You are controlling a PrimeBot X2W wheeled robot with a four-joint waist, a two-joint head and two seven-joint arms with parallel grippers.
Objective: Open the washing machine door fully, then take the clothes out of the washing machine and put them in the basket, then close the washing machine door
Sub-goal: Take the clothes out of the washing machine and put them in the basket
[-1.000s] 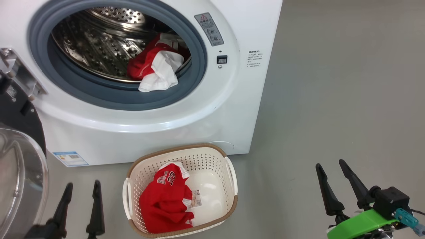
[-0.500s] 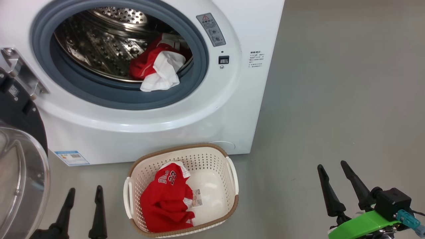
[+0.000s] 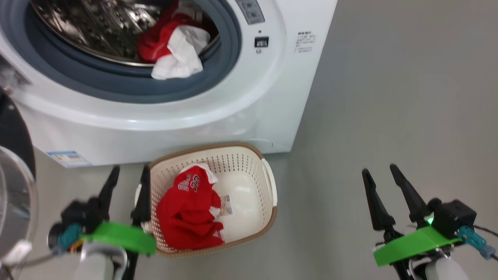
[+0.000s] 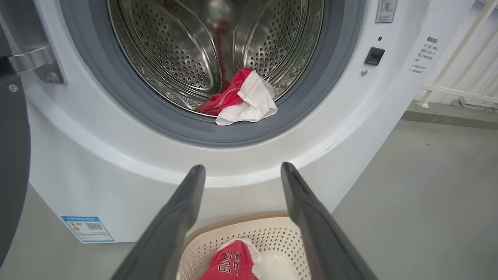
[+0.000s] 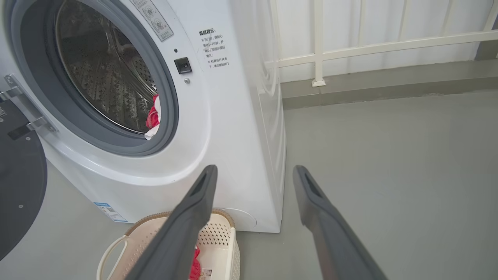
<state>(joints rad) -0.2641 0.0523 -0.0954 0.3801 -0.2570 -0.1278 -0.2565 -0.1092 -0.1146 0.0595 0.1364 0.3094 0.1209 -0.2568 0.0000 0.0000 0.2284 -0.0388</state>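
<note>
Clothes (image 3: 171, 42) in red and white sit at the front lip of the drum (image 4: 175, 50), with one white fold spilling onto the grey rubber ring (image 3: 116, 87) of the washing machine (image 3: 218, 120). We see a second red garment (image 3: 186, 217) with white print in the left half of the basket (image 3: 249, 161), beside a barcode sticker (image 3: 225, 205) on its bare bottom. The basket stands on the grey floor (image 3: 389, 97), close against the machine's front and below the opening. The washing machine door (image 3: 13, 194) is swung wide to the left, joined to the cabinet by a metal hinge bracket (image 4: 35, 64).

Our left gripper (image 3: 131, 168) hovers released, jaws spread and empty, at the basket's left edge. Its inner finger crosses the basket's handle in the head view, and we cannot tell whether they touch. Looking along its fingers, we face the drum mouth, with the basket's rim directly beneath.

Our right gripper (image 3: 378, 168) is likewise released and empty, over bare floor well to the right of the basket.

A small blue label (image 3: 66, 157) marks the machine's lower left corner, a dark latch socket (image 3: 261, 41) sits right of the ring, and a white railing (image 5: 350, 46) runs behind the machine.
</note>
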